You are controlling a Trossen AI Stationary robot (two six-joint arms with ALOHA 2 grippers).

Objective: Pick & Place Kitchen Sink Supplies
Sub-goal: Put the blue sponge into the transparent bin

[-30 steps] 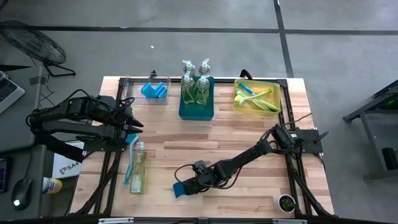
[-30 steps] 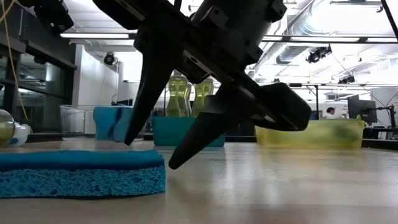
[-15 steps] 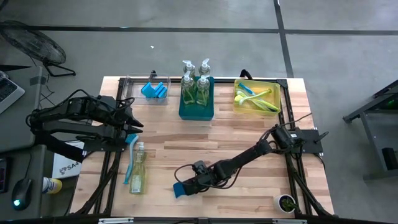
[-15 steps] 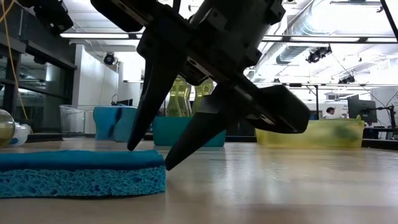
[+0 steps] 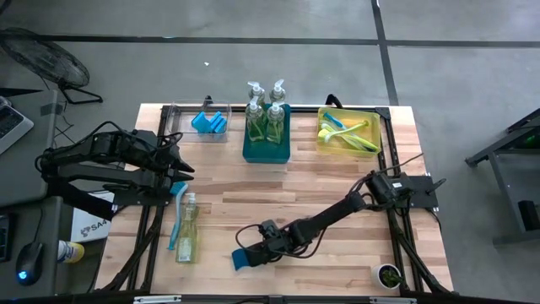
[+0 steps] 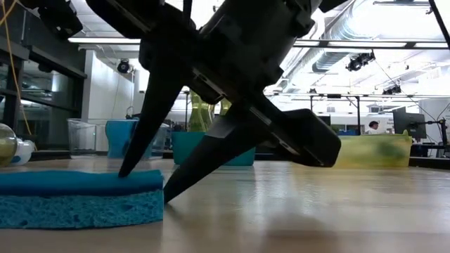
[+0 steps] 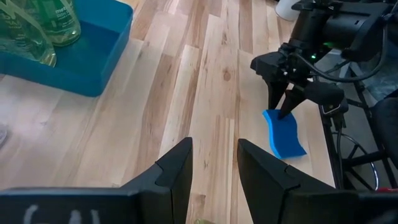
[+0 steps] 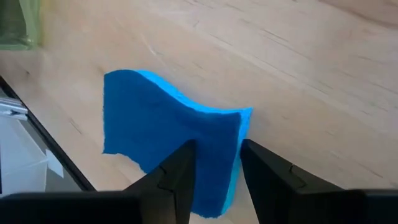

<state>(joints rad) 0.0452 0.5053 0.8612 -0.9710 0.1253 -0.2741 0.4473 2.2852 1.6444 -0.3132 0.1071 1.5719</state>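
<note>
On the left, the left hand (image 5: 180,162) hangs idle over the bench (image 5: 329,181) edge, fingers slightly parted and holding nothing, just above a soap bottle (image 5: 186,232) and a blue brush (image 5: 175,213) lying flat. Toward the middle, near the front edge, the right hand (image 5: 256,252) straddles one end of the blue sponge (image 6: 77,199), one finger on top and the other at its end face, closing without a firm pinch yet. The sponge looks light, soft and squashy; a pinch across its narrow end should hold, though it may flex or slide.
</note>
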